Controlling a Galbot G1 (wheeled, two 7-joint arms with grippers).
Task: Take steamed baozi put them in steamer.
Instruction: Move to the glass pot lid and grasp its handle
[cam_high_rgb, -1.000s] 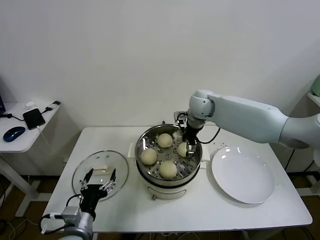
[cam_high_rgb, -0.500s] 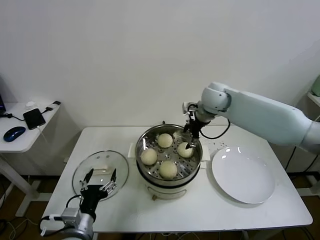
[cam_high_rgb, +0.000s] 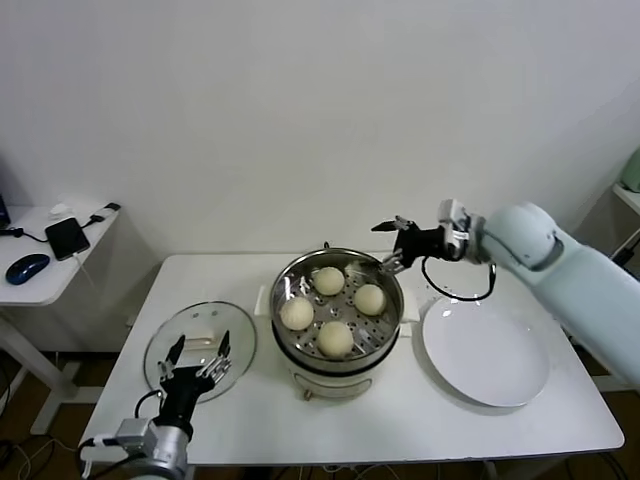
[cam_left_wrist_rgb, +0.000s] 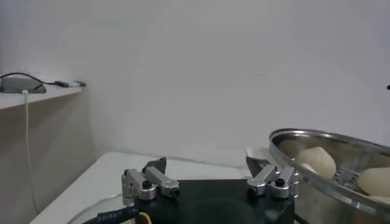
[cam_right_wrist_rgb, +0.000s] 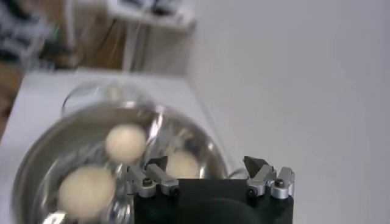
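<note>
The steamer (cam_high_rgb: 288, 352), a shiny steel pot on a white base, stands at the table's middle. Several cream baozi lie on its perforated tray, among them the back one (cam_high_rgb: 329, 281), the right one (cam_high_rgb: 369, 298) and the front one (cam_high_rgb: 335, 338). My right gripper (cam_high_rgb: 395, 247) hangs open and empty just above the pot's back right rim. In the right wrist view it (cam_right_wrist_rgb: 206, 164) looks down on the steamer (cam_right_wrist_rgb: 36, 159) and a baozi (cam_right_wrist_rgb: 126, 142). My left gripper (cam_high_rgb: 196, 358) waits open over the near edge of the glass lid; its wrist view shows it (cam_left_wrist_rgb: 207, 165) empty beside the steamer (cam_left_wrist_rgb: 326, 138).
A flat white plate (cam_high_rgb: 487, 350) lies right of the steamer. The round glass lid (cam_high_rgb: 203, 330) lies on the table to the left. A side table (cam_high_rgb: 40, 285) at far left carries a phone and a mouse. The wall rises close behind.
My right gripper has lifted out of the steamer and pulled back to the right, leaving the right baozi on the tray. The left arm has stayed in place.
</note>
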